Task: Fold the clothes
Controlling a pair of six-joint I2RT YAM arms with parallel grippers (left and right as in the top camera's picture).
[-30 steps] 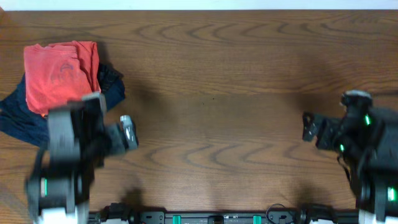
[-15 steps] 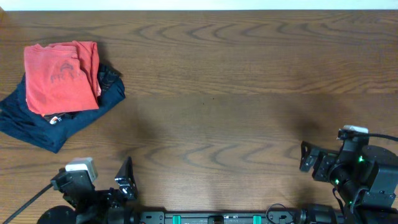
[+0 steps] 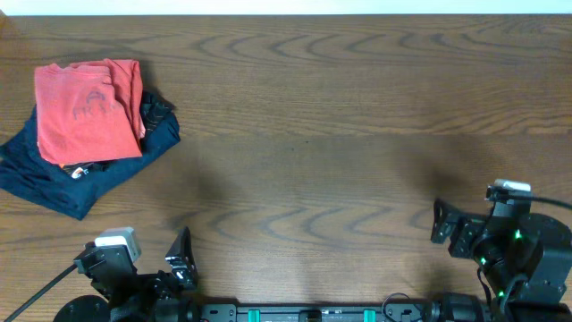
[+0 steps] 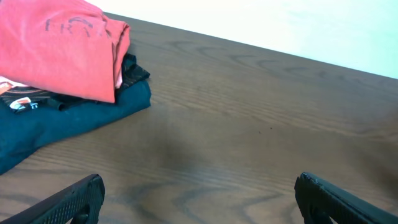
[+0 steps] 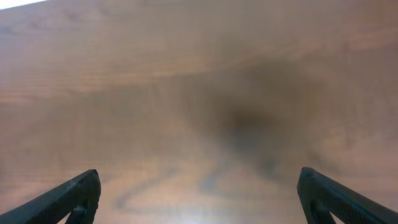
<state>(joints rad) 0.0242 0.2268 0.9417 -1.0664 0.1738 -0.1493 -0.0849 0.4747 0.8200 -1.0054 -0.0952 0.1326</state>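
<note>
Count: one folded red shirt (image 3: 85,107) lies on top of one navy garment (image 3: 54,183) at the far left corner of the table (image 3: 340,107); its print shows only faintly. A paler pink edge (image 4: 118,78) shows under it; whether that is a third garment cannot be told. Two claws, left claw (image 4: 198,182) and right claw (image 5: 199,176), are both released wide, holding nothing, well apart from the pile.

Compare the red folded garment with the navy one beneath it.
The red garment is folded into a neat rectangle, while the navy garment has an uneven outline. The red garment lies on top, and the navy garment spreads wider underneath. Both are cloth, stacked at the table's far left.
</note>
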